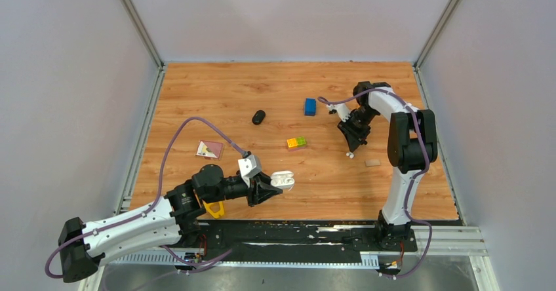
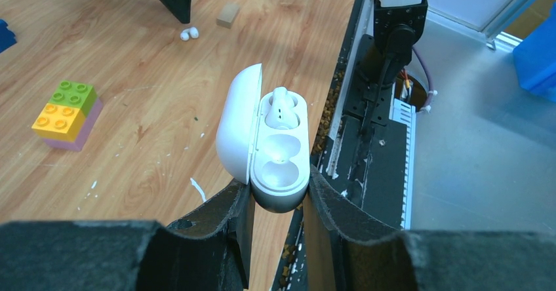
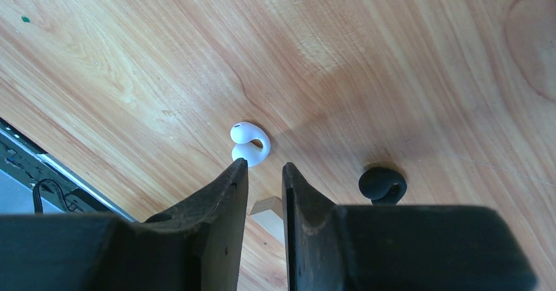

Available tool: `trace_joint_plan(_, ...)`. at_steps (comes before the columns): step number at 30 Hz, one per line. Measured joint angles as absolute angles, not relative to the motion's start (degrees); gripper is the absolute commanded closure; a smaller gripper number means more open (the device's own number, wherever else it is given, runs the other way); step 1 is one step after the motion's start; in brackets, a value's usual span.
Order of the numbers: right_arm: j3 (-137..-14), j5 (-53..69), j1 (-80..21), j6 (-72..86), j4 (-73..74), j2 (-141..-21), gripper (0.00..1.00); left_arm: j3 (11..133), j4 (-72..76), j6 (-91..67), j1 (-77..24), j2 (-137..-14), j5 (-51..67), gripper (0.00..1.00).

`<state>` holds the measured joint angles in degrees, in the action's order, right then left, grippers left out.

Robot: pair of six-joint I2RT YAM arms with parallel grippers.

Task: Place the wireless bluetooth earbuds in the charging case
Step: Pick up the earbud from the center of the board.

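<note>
1 white earbud (image 3: 249, 143) lies just ahead of the right gripper (image 3: 262, 168), jaws narrow and empty; the left gripper (image 2: 278, 185) clamps the open charging case (image 2: 283, 165).

Table (image 1: 197, 88): orange-brown wood grain with darker streaks and small white flecks.
Charging case (image 2: 239, 127): glossy white, lid and wells alike.
Seated earbud (image 2: 282, 107): white.
Loose white earbud (image 3: 248, 140): glossy white.
Loose black earbud (image 3: 382, 184): matt black.
Single brick (image 1: 310, 106): solid blue.
Stacked brick (image 2: 65, 114): green studs beside orange studs, on a lilac base.
Small block (image 3: 269, 209): pale tan.
Oval object (image 1: 259, 116): black.
Card (image 1: 209, 149): pink with a cream patch.
Cables (image 1: 190, 124): purple.
Walls (image 1: 65, 75): plain pale grey.
</note>
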<state>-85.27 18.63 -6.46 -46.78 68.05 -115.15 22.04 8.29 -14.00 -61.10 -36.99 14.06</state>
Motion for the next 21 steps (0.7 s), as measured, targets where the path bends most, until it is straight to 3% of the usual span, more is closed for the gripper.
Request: trace_joint_plan(21,-83.2,18.6,-6.5,-46.8,67.2,-115.2,0.73,22.0,8.3,-14.0,-61.1,-37.6,14.1,1.00)
